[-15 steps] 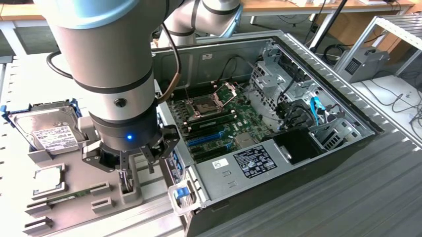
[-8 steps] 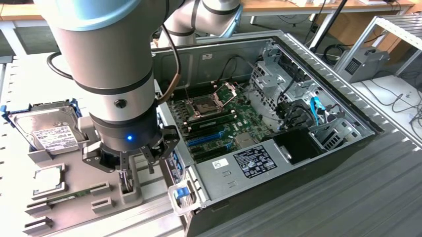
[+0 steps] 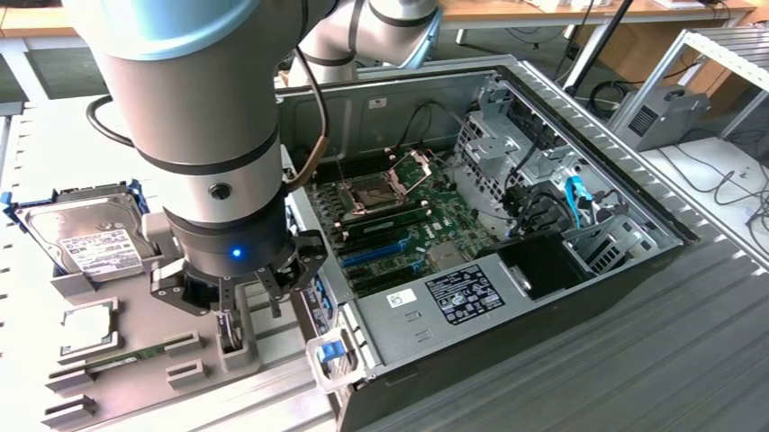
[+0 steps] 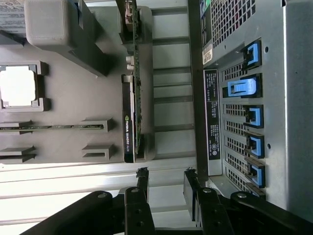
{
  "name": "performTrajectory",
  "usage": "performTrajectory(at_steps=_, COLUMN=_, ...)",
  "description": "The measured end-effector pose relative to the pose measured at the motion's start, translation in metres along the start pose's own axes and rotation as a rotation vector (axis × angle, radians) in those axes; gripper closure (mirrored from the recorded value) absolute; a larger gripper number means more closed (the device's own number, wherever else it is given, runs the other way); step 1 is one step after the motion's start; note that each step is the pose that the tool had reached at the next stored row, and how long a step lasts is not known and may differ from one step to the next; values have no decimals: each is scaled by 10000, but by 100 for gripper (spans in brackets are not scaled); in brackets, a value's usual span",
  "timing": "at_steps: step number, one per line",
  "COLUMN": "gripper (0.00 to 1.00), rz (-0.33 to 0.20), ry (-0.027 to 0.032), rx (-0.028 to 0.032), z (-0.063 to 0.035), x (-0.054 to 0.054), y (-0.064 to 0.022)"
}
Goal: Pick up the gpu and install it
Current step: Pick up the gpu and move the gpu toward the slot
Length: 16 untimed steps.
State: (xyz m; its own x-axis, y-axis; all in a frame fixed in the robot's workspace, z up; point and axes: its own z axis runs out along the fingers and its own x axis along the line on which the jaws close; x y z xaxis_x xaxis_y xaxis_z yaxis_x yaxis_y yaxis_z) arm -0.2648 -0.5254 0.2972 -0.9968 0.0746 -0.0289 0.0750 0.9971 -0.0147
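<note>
Green-boarded and edge-on, the gpu (image 4: 133, 117) stands upright in a grey holder (image 4: 148, 142) just beside the computer case (image 4: 293, 73). The gripper (image 4: 165, 180) hangs near it, jaws apart. Probably light, stiff and fragile, so pinch its flat faces.

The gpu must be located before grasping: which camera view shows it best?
The wrist view: the gpu stands on edge in its grey holder, unobstructed along its length. In the exterior view the gripper covers most of it.

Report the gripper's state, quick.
Gripper: open, holding nothing, not touching the gpu.
</note>
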Motion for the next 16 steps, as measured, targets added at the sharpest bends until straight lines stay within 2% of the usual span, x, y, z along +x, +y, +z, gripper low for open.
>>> performTrajectory(at_steps=16, gripper=58, rz=0, ry=-2, rx=19, z=37, x=8, y=0)
